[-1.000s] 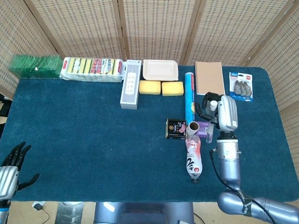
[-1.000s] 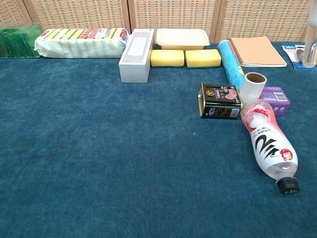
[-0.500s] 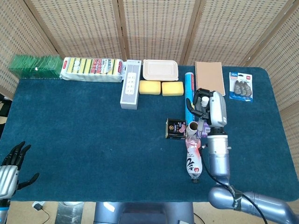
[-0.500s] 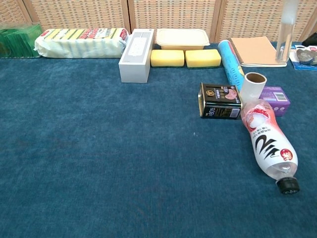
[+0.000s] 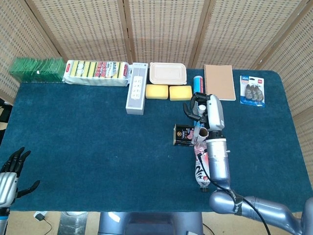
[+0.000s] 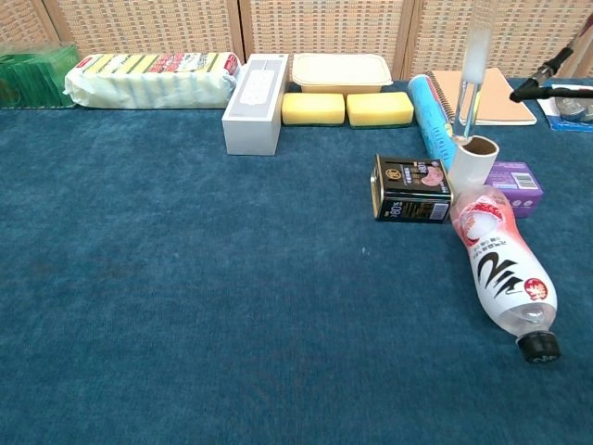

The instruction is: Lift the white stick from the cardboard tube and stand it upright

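Note:
My right hand [image 5: 204, 110] holds the white stick [image 6: 474, 65] near its top, and the stick's white end [image 5: 201, 105] shows between the fingers. The stick hangs nearly upright, with its lower end just above the open mouth of the cardboard tube [image 6: 473, 159]. The tube stands upright between a black tin and a purple box; in the head view the tube [image 5: 201, 132] is partly hidden under my hand. Only dark fingertips of the right hand [image 6: 553, 79] show in the chest view. My left hand [image 5: 11, 172] rests off the table's near left corner, empty, fingers apart.
A pink-labelled bottle [image 6: 500, 269] lies in front of the tube. The black tin [image 6: 410, 188], the purple box [image 6: 515, 185] and a blue roll [image 6: 429, 109] crowd around it. A notebook [image 6: 482, 95], yellow sponges [image 6: 347, 108] and a white box [image 6: 255, 102] line the back.
My right hand has carried the stick leftward, from right of the tube to directly over its mouth. The left hand has barely moved.

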You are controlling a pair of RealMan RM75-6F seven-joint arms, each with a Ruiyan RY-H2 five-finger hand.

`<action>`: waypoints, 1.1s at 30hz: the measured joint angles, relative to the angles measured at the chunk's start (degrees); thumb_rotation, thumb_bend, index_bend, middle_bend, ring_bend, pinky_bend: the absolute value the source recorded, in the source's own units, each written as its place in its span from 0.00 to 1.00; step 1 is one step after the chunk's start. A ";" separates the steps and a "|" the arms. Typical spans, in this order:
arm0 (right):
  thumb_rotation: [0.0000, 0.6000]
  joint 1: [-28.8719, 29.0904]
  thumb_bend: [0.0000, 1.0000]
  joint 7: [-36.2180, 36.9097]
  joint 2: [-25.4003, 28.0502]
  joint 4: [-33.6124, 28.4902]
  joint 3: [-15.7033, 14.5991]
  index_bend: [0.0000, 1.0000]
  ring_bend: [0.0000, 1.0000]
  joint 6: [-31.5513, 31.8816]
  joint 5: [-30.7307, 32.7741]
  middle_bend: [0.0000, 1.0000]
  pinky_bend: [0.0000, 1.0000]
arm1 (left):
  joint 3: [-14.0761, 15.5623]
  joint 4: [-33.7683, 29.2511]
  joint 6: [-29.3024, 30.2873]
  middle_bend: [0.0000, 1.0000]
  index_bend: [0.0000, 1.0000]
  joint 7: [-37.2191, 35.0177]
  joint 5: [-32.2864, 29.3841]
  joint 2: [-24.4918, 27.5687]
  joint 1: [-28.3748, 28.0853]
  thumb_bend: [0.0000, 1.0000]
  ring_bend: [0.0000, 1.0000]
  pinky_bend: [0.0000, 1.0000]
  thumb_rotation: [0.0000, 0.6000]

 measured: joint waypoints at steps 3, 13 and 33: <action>1.00 0.63 0.42 -0.09 -0.46 0.65 0.48 0.74 1.00 0.05 -0.15 1.00 1.00 | -0.01 0.01 -0.37 0.00 0.06 -0.02 -0.14 0.00 -0.12 0.19 0.00 0.15 1.00; 1.00 2.32 0.41 2.35 -1.84 5.42 1.61 0.74 1.00 -0.98 -1.13 1.00 1.00 | -0.20 -0.02 -1.09 0.00 0.06 0.01 -0.97 0.21 -0.19 0.20 0.00 0.15 1.00; 1.00 3.17 0.42 9.68 0.03 15.21 3.13 0.74 1.00 -6.88 -0.72 1.00 1.00 | -2.79 -4.24 -4.81 0.00 0.07 5.40 -4.61 1.16 -2.47 0.19 0.00 0.15 1.00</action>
